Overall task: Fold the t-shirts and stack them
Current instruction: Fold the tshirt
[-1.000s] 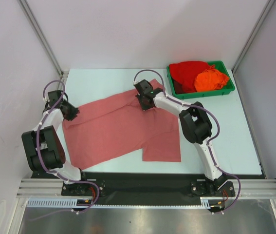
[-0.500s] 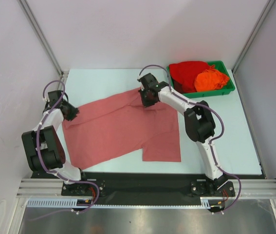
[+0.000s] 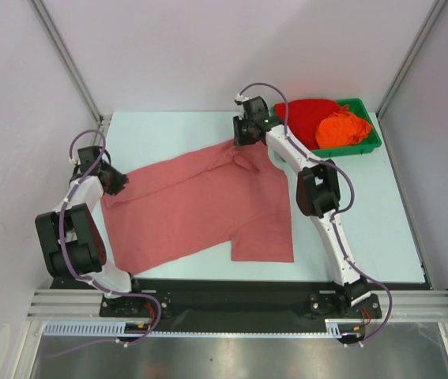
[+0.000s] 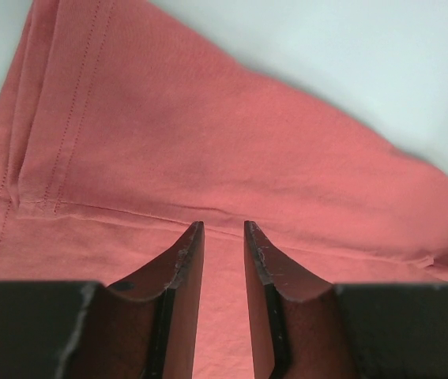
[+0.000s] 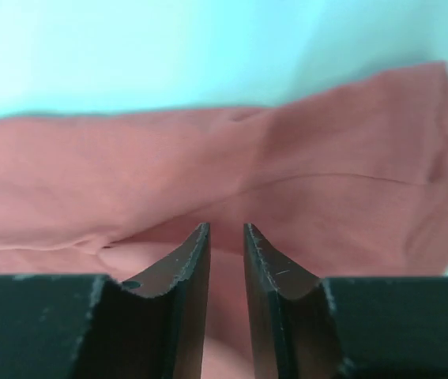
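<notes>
A salmon t-shirt [image 3: 200,205] lies spread flat on the table, one sleeve toward the near edge. My left gripper [image 3: 118,180] rests at the shirt's left edge; in the left wrist view its jaws [image 4: 224,229] stand apart over the hemmed cloth [image 4: 208,142], gripping nothing. My right gripper [image 3: 242,139] is at the shirt's far corner, and its jaws [image 5: 226,229] are open just above the cloth [image 5: 326,158]. The bright red t-shirt [image 3: 304,118] and the orange t-shirt [image 3: 342,130] lie bunched in a tray.
The green tray [image 3: 366,148] sits at the back right corner of the table [image 3: 168,130]. Grey walls and metal frame posts close in the left, right and back sides.
My right gripper has moved straight back over the shirt, then opened. The left arm has stayed still.
</notes>
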Controlling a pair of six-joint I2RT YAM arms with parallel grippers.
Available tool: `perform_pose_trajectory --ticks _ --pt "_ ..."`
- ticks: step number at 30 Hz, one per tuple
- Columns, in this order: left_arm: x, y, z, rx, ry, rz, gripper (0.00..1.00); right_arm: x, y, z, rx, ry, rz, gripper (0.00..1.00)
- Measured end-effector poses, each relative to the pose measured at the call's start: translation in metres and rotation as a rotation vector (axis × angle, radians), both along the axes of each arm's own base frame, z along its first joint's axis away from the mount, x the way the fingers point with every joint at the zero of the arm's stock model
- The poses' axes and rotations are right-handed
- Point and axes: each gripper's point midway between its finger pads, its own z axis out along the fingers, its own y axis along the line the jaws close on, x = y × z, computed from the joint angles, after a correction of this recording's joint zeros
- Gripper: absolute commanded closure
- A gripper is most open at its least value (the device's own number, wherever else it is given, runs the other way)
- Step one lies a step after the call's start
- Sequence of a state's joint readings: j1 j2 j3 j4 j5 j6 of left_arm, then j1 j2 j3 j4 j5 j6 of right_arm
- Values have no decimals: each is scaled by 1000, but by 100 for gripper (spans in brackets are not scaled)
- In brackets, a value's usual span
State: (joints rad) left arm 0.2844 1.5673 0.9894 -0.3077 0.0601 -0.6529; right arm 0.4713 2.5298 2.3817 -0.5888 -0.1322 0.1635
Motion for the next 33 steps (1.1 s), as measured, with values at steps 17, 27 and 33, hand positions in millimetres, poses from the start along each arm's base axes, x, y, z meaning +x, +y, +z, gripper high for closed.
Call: perform_pose_trajectory --ticks 17,27,33 --pt "1 -4 3 -10 -25 -21 68 -109 -25 19 -181 19 -24 48" --pt "5 -7 6 -19 -45 -33 67 -103 -79 -17 -212 84 -195 59" --pt "5 -7 6 -21 -47 -35 68 -87 -94 -18 -157 88 -295 62"
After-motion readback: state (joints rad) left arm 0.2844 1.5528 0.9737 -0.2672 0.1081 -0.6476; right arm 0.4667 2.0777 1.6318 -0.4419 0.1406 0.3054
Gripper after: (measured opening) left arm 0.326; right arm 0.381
